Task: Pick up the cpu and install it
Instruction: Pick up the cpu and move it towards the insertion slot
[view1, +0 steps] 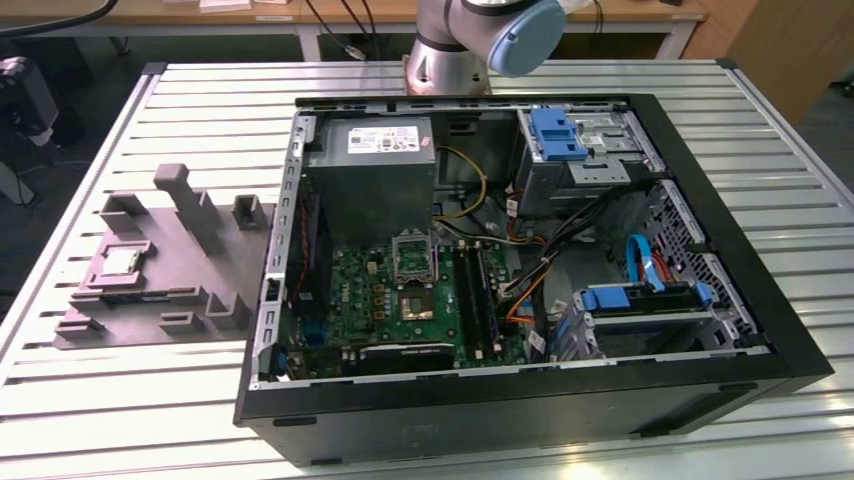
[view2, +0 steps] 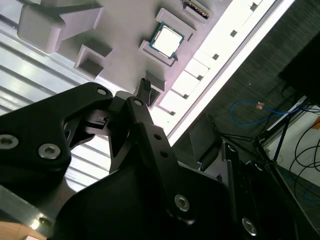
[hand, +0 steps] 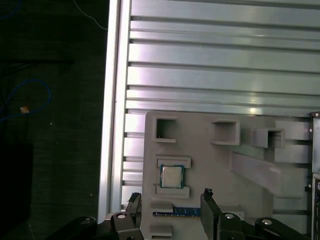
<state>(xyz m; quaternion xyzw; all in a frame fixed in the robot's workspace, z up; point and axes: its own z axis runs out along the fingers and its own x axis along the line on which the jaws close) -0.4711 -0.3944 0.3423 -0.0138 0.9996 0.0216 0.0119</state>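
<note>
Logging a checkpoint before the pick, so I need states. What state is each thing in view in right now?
cpu: lying flat in its recess, metal top up, not gripped.
gripper: open, fingers apart, holding nothing, well away from the cpu.
grey fixture: flat on the slatted table, cpu seated in it.
computer case: lying on its side, panel off, inside exposed.
</note>
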